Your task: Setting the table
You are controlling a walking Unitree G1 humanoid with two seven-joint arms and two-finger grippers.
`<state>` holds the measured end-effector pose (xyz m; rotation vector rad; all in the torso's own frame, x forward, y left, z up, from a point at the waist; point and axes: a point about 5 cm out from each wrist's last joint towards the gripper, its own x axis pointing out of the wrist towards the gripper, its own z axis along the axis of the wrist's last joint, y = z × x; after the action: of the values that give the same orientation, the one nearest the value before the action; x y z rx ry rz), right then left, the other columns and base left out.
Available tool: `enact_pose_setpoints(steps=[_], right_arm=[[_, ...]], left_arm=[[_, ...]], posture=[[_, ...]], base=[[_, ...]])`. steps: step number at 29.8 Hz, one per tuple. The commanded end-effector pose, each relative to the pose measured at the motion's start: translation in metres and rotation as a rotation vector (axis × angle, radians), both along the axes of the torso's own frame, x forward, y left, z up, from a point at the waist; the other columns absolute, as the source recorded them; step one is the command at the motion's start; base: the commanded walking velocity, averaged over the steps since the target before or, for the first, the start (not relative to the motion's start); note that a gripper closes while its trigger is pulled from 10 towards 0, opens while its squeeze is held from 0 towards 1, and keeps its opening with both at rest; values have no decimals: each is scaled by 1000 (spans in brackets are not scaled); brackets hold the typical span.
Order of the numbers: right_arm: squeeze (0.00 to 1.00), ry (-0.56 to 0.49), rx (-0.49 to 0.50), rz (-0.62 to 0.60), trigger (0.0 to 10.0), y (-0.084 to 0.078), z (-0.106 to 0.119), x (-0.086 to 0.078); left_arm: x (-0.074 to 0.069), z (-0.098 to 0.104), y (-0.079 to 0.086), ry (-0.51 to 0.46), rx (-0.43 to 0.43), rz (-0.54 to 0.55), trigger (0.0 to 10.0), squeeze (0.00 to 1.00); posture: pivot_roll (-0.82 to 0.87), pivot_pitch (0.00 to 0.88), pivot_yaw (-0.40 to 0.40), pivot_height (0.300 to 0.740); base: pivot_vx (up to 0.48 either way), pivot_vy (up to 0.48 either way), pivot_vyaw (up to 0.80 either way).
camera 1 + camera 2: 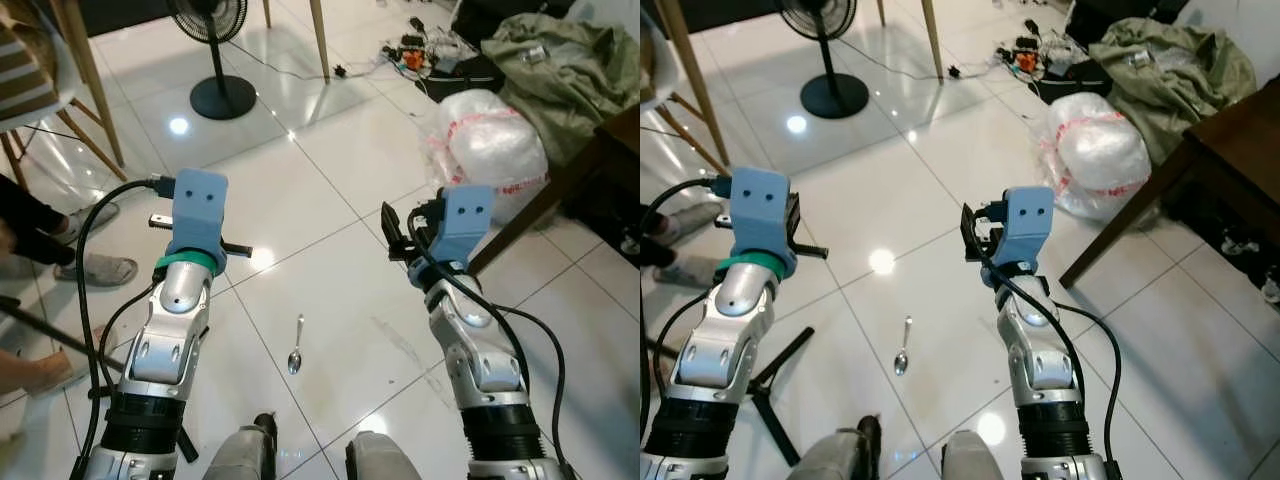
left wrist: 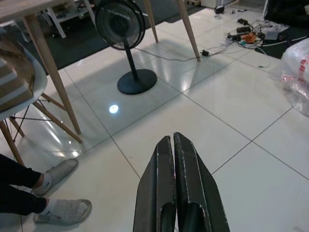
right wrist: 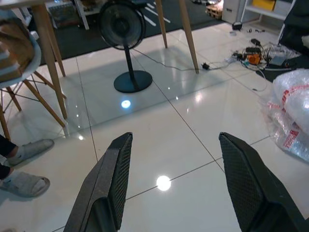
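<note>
Your task's thing is the spoon (image 1: 295,346); it lies on the white tiled floor (image 1: 330,190), between the two forearms and close in front of the robot's body, well short of both grippers; you are reaching past it, so the coming move is a pull back and down, not a push forward.

The spoon's long axis runs roughly away from the robot, bowl nearest the body, handle pointing outward and slightly toward the right side; a grasp across the handle would want the jaws turned crosswise to that line.

The left gripper (image 2: 175,159) hangs raised over the floor with its jaws pressed together, holding nothing; the right gripper (image 3: 176,169) is held at a like height with its jaws wide apart, also unladen; so the right is the readier of the two, though the spoon sits near the midline and neither arm is clearly closer.

Ahead stands a fan (image 1: 218,60); a plastic bag (image 1: 485,145) lies beside the dark worktop (image 1: 1230,130) on the right; a person's shoes (image 2: 60,193) rest off to the left; mind them when you bend.
</note>
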<state>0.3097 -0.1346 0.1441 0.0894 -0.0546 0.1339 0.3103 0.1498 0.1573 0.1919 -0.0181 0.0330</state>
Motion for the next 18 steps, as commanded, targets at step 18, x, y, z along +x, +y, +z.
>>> enact_pose_setpoints(steps=[18], right_arm=[[0,22,-8,3,10000,0,-5,-2]], left_arm=[[-2,-7,0,32,4,6,10000,0]], posture=[[-163,53,32,740]], base=[[0,0,0]])
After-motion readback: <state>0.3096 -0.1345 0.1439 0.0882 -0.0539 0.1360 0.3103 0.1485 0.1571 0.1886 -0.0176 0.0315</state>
